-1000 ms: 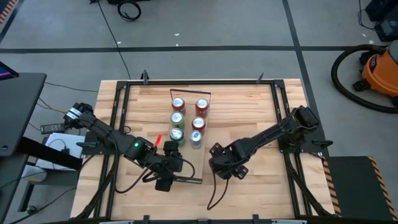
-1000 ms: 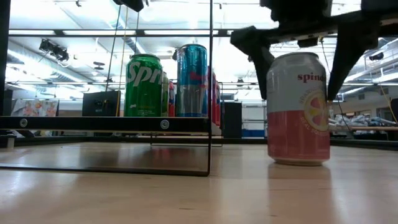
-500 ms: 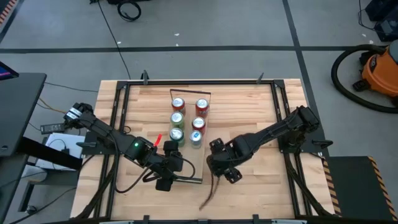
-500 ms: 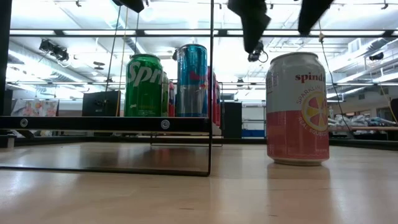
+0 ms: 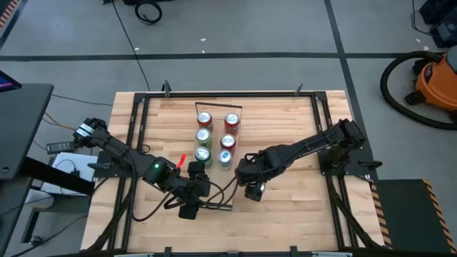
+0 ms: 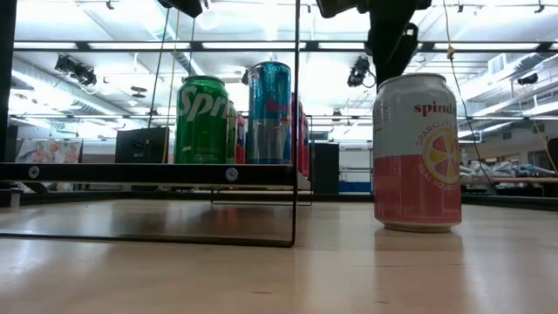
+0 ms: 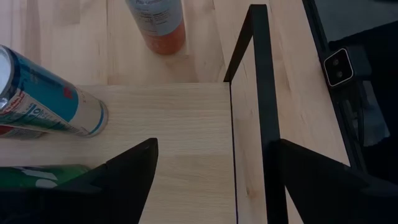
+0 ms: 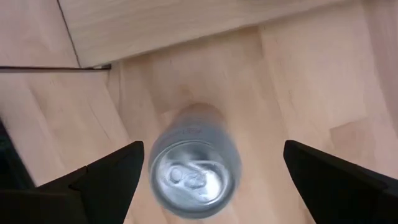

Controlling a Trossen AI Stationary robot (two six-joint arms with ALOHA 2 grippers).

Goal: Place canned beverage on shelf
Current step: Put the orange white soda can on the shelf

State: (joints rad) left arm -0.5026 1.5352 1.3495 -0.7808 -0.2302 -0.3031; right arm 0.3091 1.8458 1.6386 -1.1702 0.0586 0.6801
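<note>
Right end effector spread above pink can on counter | left end effector spread over shelf

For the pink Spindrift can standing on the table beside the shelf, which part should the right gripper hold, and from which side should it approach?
Grip the pink Spindrift can across its round side wall, upper half, coming down from above. It stands upright and alone on the table, off the shelf, so both sides are free. The right gripper hangs open over its top, fingers either side.

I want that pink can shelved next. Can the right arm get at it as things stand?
Probably yes: the right pincer hangs open above the upright pink can, fingers wide on either side, nothing between them.
</note>
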